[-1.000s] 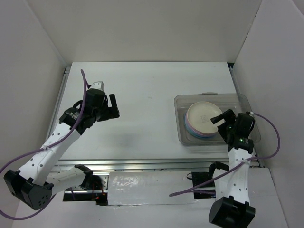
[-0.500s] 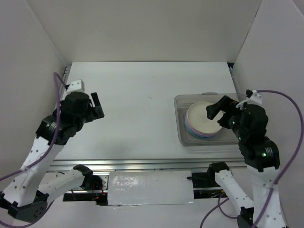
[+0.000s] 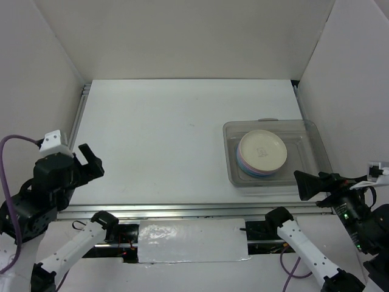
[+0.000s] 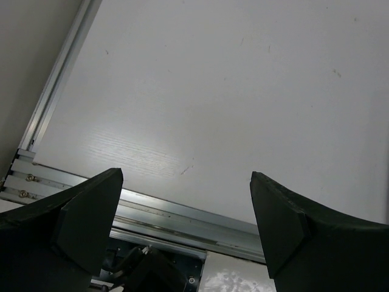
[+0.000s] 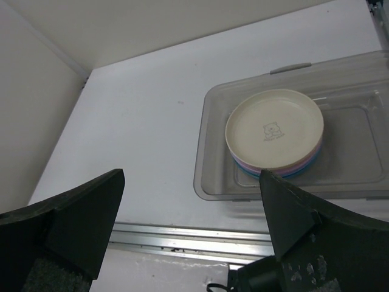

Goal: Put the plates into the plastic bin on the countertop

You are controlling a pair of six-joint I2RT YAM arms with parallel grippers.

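A stack of plates [image 3: 262,153] lies in the clear greyish plastic bin [image 3: 310,135] at the right of the white countertop [image 3: 176,128]. A cream plate is on top, with pink, lavender and blue rims showing beneath it. The stack [image 5: 275,126] and bin [image 5: 209,149] also show in the right wrist view. My left gripper [image 3: 90,163] is open and empty above the near-left edge. My right gripper [image 3: 311,184] is open and empty, pulled back near the front rail, apart from the bin. No plate lies on the bare countertop [image 4: 231,91].
Metal rails run along the near edge [image 3: 182,210] and the left edge [image 3: 79,115] of the countertop. White walls enclose the back and both sides. A foil-covered panel [image 3: 191,240] lies between the arm bases.
Both arms have drawn back towards their bases. The right gripper left the bin and moved near and right. The left gripper moved near and left. The plates stay stacked in the bin.
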